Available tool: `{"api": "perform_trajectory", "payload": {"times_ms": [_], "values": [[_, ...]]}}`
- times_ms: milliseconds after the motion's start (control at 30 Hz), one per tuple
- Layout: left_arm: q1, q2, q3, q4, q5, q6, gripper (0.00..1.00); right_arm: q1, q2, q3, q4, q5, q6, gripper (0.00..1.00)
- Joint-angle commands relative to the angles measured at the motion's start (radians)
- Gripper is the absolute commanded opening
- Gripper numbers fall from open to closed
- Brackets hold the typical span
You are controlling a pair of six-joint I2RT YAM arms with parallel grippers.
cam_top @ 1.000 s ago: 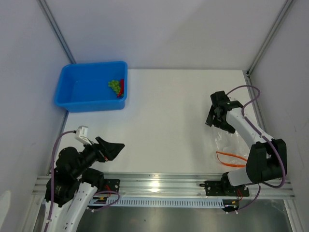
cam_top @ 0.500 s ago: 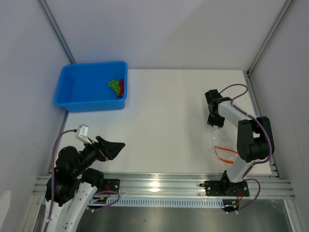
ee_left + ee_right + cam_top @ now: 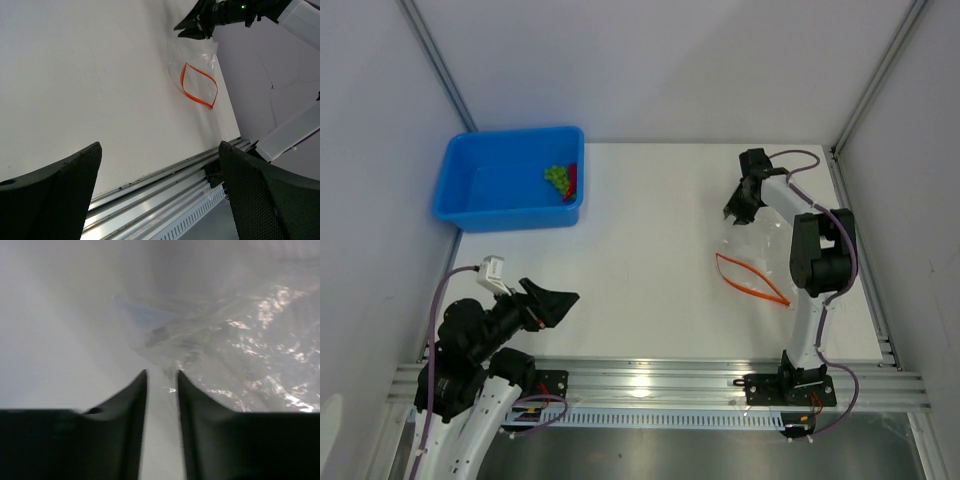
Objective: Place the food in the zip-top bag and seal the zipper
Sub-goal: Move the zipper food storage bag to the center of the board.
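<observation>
- bag (image 3: 761, 243): clear, on surface (image 3: 650, 250), well right of tub (image 3: 480, 190); zipper (image 3: 750, 278) gapes in a loop at its near end.
- right gripper (image 3: 738, 210): at bag's far edge, fingers (image 3: 135, 400) nearly together, opening from the film.
- left gripper (image 3: 552, 301): spread, nearer than tub, holding nothing.
- grapes (image 3: 557, 176), red piece (image 3: 571, 180): in tub.
- change: right gripper has narrowed from spread; bag has shifted toward tub.

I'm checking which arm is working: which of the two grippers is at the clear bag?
The right gripper: its narrowed jaws are opening at the far end of the zip-top bag. The left gripper hangs open near its base, away from it.
</observation>
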Motion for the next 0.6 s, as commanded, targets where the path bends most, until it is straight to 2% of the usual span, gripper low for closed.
{"api": "perform_trajectory", "payload": {"times_ms": [0,67,200,267,333,467,567], "values": [[0.009,0.015,0.029,0.008,-0.012,0.010,1.00,0.002,0.021,0.127,0.060,-0.194,0.103,0.42],[0.009,0.013,0.026,0.012,-0.012,0.009,1.00,0.012,0.018,0.183,0.054,-0.228,0.083,0.70],[0.009,0.018,0.012,0.024,-0.009,0.007,0.99,0.046,-0.042,0.251,-0.025,-0.131,-0.053,0.85],[0.009,0.023,0.006,0.029,-0.007,0.007,1.00,0.080,-0.115,0.250,-0.079,-0.006,-0.158,0.94],[0.009,0.032,0.003,0.037,-0.004,0.007,0.99,0.109,-0.171,0.217,-0.133,0.086,-0.228,0.99],[0.009,0.058,-0.002,0.047,0.014,0.024,0.99,0.210,-0.347,0.092,-0.216,0.380,-0.386,0.99],[0.009,0.076,-0.005,0.058,0.025,0.027,1.00,0.254,-0.445,-0.017,-0.274,0.479,-0.417,0.97]]}}
